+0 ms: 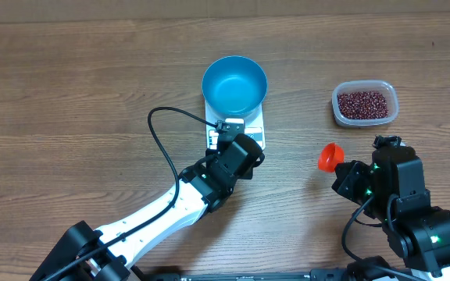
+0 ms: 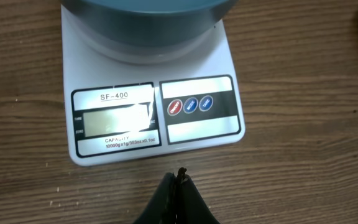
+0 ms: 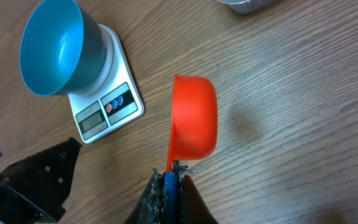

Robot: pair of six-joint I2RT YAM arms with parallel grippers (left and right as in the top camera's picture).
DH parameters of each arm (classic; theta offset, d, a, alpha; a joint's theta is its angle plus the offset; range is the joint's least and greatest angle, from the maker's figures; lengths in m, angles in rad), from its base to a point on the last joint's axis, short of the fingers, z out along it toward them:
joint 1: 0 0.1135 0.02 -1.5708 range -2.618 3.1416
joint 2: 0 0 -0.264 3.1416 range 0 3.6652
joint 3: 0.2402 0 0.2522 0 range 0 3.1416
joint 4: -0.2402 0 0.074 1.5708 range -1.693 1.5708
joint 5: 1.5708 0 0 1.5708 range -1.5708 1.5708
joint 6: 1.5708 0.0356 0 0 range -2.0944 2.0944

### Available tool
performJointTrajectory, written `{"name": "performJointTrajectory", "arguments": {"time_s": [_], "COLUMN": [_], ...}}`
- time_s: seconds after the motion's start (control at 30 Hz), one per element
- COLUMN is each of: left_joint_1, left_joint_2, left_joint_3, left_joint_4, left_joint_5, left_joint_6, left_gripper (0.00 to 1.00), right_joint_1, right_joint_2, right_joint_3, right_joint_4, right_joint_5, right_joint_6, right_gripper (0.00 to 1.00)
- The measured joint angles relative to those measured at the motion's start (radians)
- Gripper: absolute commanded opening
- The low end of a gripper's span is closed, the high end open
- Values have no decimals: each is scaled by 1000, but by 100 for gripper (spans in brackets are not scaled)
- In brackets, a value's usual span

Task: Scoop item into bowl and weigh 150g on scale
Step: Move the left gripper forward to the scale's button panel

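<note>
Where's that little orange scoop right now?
In the overhead view the orange scoop is on the right side, between the scale and the clear tub of beans. Its handle is pinched in the right gripper.

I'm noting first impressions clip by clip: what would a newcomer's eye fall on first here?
The bright blue bowl, empty, sitting on the white kitchen scale in the middle of the overhead view, stands out most. Next comes the orange-red scoop, clamped by its handle in the right hand, right of the scale. Beyond it, at the far right, a clear tub holds dark red beans.
</note>
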Motion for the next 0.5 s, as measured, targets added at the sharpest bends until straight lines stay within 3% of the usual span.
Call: {"name": "performJointTrajectory", "arguments": {"time_s": [0.5], "left_joint_1": [0], "left_joint_2": [0], "left_joint_3": [-1], "left_joint_4": [49], "left_joint_5": [-1], "left_joint_6": [31], "left_gripper": [4], "right_joint_1": [0], "right_joint_2": [0], "right_joint_3": [0], "right_joint_4": [11], "right_joint_5": [0], "right_joint_6": [0], "right_gripper": [4]}}
